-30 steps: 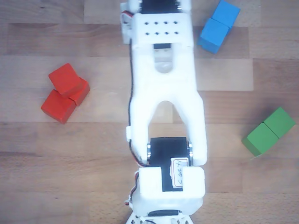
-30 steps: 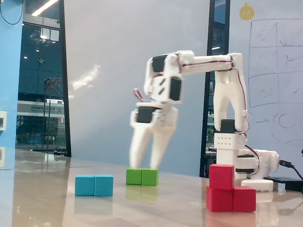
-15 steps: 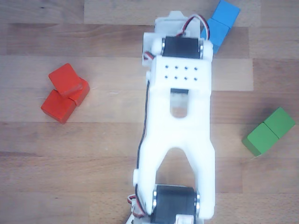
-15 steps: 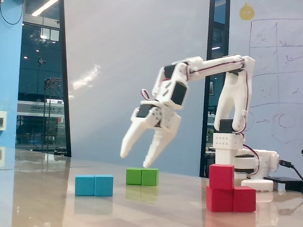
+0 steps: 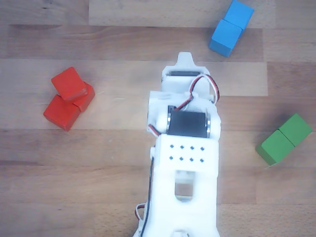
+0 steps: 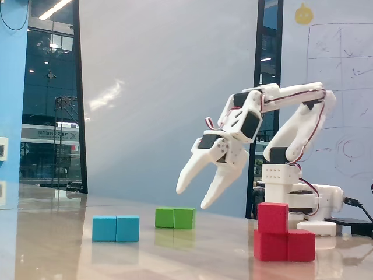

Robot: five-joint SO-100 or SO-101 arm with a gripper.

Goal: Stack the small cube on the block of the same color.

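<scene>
Red small cube (image 6: 273, 217) already sits on the matching block (image 6: 284, 245). Spread, empty jaws should probably retreat clear without nudging it.

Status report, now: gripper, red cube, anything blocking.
Gripper open, empty, raised above the table. Small cube sits on red block, over one end, apart from the gripper. Blue block and green block off to the side; nothing in the way.

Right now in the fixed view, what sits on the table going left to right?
Blue two-cube block → green two-cube block → open white two-finger gripper hanging above the table → small red cube stacked on the red two-cube block, with the white arm base behind them.
</scene>
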